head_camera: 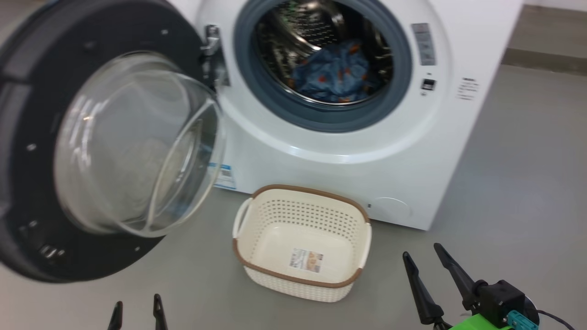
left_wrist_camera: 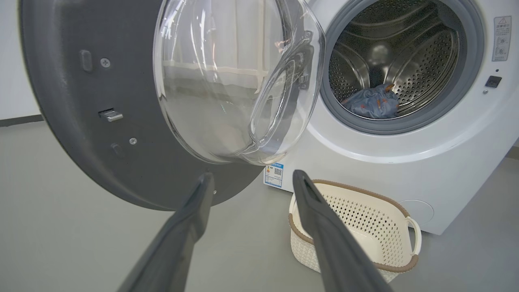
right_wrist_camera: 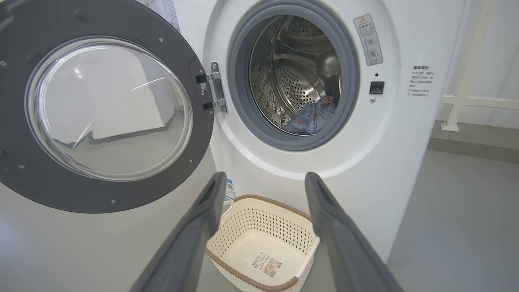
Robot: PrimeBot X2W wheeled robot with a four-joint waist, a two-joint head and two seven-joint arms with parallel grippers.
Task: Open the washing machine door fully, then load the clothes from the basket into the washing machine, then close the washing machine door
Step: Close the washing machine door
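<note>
Head view: washing machine door (head_camera: 27, 151) swung open, left; clothes (head_camera: 337, 75) in drum (head_camera: 293, 32), top ctr; basket (head_camera: 302, 243) bottom ctr. Bottom left, left gripper (head_camera: 137, 300); lower right, right gripper (head_camera: 420, 250); both spread wide, gripping nothing. L wrist: fingers wide, door upper left. R wrist: fingers wide, basket bottom ctr.

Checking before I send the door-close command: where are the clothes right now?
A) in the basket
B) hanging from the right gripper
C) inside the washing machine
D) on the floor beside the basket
C: the clothes lie inside the washing machine, and the basket in front of it holds no fabric.
</note>
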